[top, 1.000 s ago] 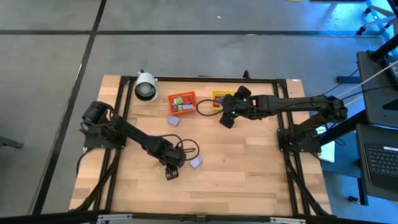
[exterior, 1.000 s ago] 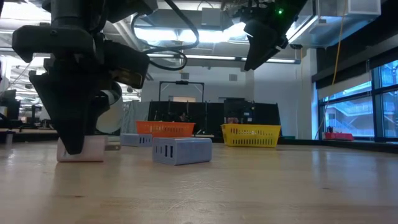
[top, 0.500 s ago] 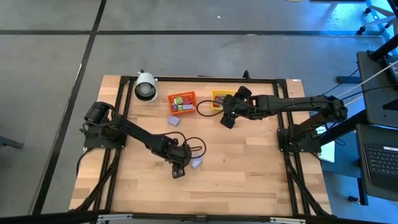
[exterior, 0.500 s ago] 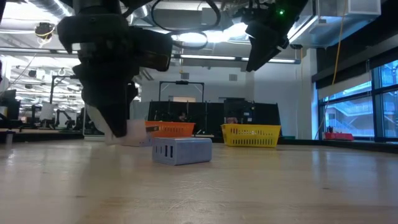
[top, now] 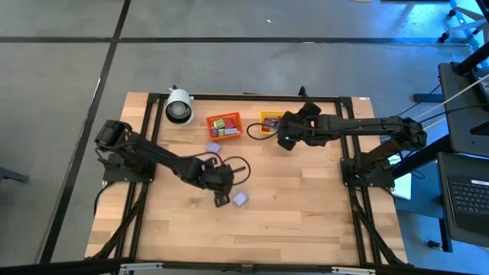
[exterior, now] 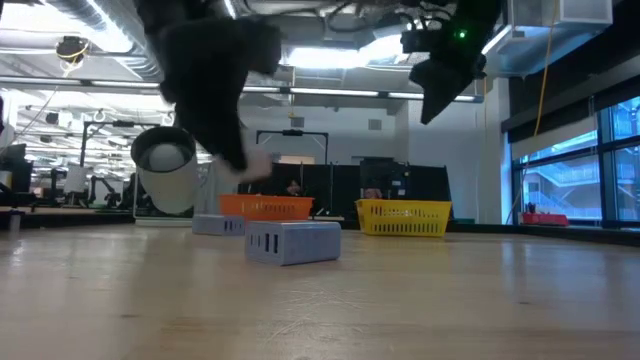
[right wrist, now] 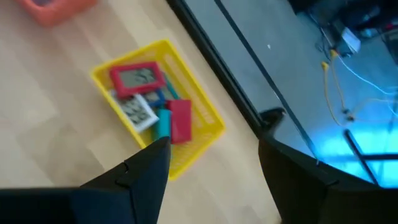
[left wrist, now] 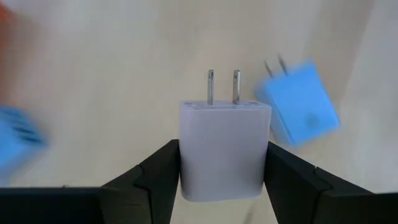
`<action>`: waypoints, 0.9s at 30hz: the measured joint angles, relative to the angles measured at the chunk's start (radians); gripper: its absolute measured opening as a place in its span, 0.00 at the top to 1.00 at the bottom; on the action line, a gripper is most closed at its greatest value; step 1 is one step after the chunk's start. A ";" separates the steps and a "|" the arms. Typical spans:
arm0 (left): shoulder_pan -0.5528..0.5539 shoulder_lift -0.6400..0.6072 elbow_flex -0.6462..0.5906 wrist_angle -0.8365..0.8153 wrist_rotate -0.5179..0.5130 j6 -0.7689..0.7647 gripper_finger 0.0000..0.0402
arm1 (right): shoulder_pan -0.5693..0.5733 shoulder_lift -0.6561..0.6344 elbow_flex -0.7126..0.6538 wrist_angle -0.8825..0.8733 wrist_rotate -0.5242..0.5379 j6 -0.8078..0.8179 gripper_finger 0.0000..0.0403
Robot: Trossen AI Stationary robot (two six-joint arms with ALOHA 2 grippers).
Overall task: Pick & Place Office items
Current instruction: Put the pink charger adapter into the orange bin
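My left gripper (top: 221,198) is over the table's middle, shut on a white charger block with two metal prongs (left wrist: 225,149); in the low view the left gripper (exterior: 240,160) is up above the tabletop. A lilac-blue charger block (top: 240,198) (left wrist: 297,102) (exterior: 293,241) lies flat on the wood just beside it. Another lilac block (top: 213,148) (exterior: 218,225) lies near the orange bin (top: 224,126). My right gripper (top: 284,140) (right wrist: 211,168) hangs open in the air beside the yellow bin (top: 269,121) (right wrist: 158,106), which holds red, white and teal items. My left gripper pinches the white charger block by its two opposite side faces (left wrist: 186,155), one finger (left wrist: 158,177) on each side. It comes from above. The prongs (left wrist: 222,87) point away from the wrist. The block is lifted clear of the table.
A white cylindrical camera-like object (top: 179,105) (exterior: 165,175) stands at the far left of the table. The orange bin (exterior: 265,207) and yellow bin (exterior: 403,216) sit along the far edge. A black cable loops (top: 233,169) by the left arm. Bare wood lies toward the near edge.
My left gripper, still shut on the white block, has lifted it off the table and carried it up and toward the far edge, past the lilac-blue block. My right gripper has shifted a little toward the far edge and to the right.
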State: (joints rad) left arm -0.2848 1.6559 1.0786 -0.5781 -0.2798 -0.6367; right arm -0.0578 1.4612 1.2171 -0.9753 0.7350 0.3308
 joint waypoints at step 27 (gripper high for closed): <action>0.296 -0.533 -0.274 0.334 -0.498 0.377 0.51 | -0.013 0.000 0.000 -0.069 0.025 0.059 0.39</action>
State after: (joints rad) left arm 0.0114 1.1231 0.8047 -0.2441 -0.7775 -0.2602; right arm -0.0704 1.4612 1.2171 -1.0443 0.7601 0.3896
